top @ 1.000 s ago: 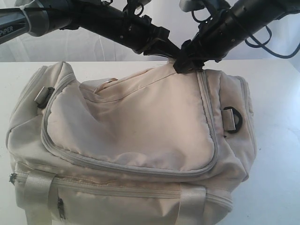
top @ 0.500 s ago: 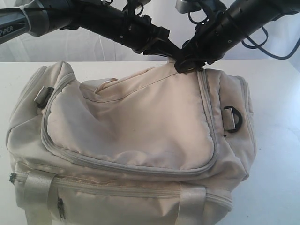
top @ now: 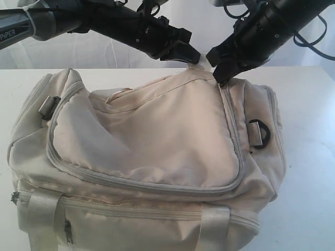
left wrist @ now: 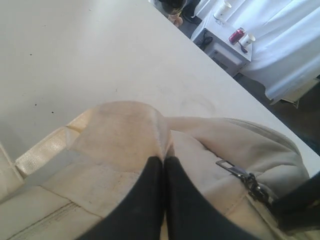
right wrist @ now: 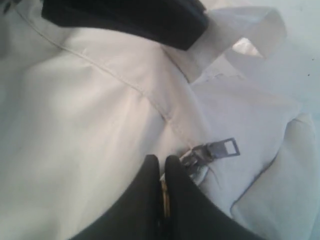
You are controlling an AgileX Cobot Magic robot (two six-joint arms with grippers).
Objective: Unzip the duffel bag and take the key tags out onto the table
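Note:
The cream duffel bag (top: pixel 152 141) lies on the white table (top: pixel 309 104), its grey zipper line still closed around the top flap. My left gripper (top: pixel 194 56) is shut on a raised fold of bag fabric (left wrist: pixel 125 130) at the bag's far top. My right gripper (top: pixel 222 77) is shut at the zipper just beside it. In the right wrist view its fingers (right wrist: pixel 150 175) pinch something thin and brownish next to the slider, while a grey pull tab (right wrist: pixel 222 148) lies free. The key tags are hidden.
A black D-ring (top: pixel 260 133) and strap sit on the bag's right end, webbing handles (top: pixel 42 214) at the front. Beyond the table's far edge stands a small stand with cups and a red can (left wrist: pixel 235 36), before white drapes.
My right gripper has shifted right and slightly down along the zipper, away from the left gripper. The left gripper still holds the fabric peak in place.

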